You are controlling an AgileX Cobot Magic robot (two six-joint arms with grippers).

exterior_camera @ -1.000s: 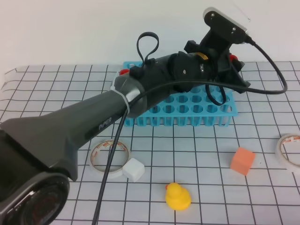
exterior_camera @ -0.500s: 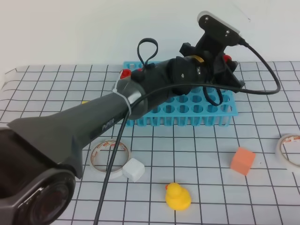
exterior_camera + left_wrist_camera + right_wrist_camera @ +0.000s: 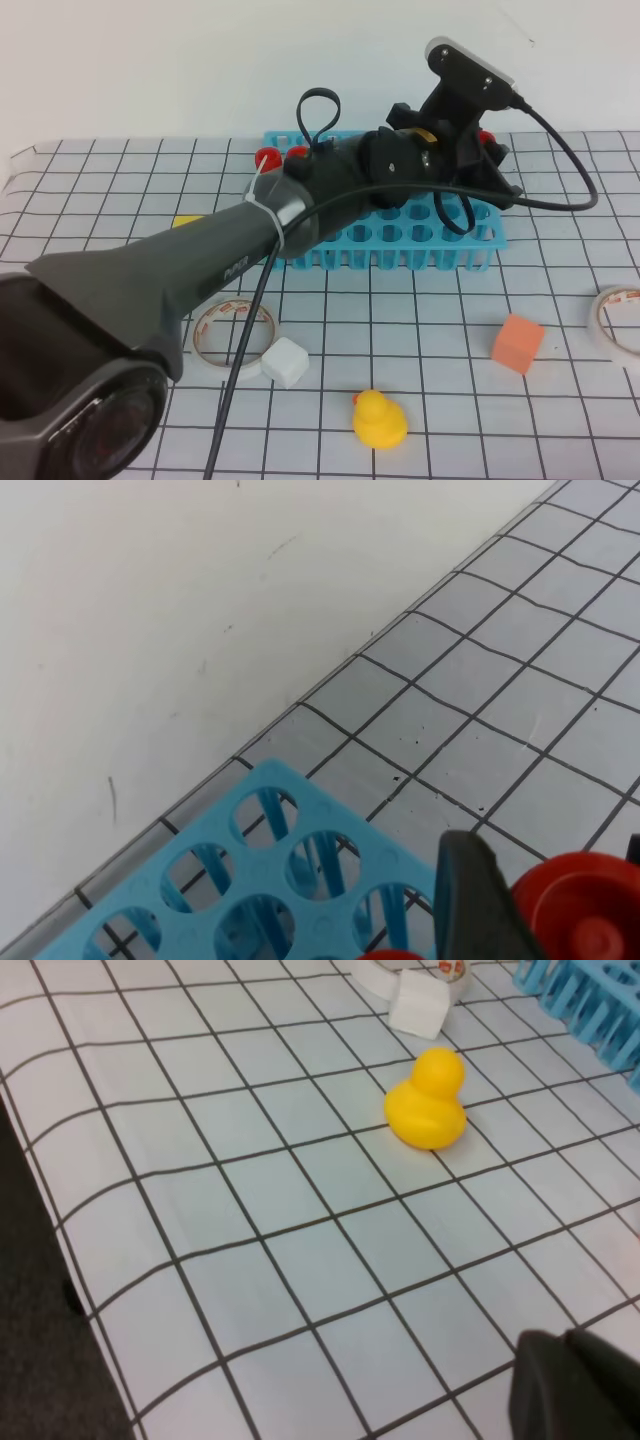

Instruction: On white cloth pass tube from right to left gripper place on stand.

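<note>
Red cap up, the tube (image 3: 580, 905) sits pinched in the left gripper (image 3: 545, 910), long axis near upright, over the blue stand's (image 3: 420, 238) far right corner; open holes lie just below and left.

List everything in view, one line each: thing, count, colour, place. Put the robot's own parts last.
white cloth: one, white with black grid, under everything.
stand: one, bright blue, far centre.
red caps: two at the stand's far left; more partly hidden behind the arm.
tube: one, red cap, between the left gripper's fingers.
tape rolls: two, white, front left and right edge.
cube: one, orange, right.
block: one, white, touching the left tape roll.
duck: one, yellow, front centre.
left gripper: black, over the stand.
right gripper: black, shut, above the cloth.
</note>
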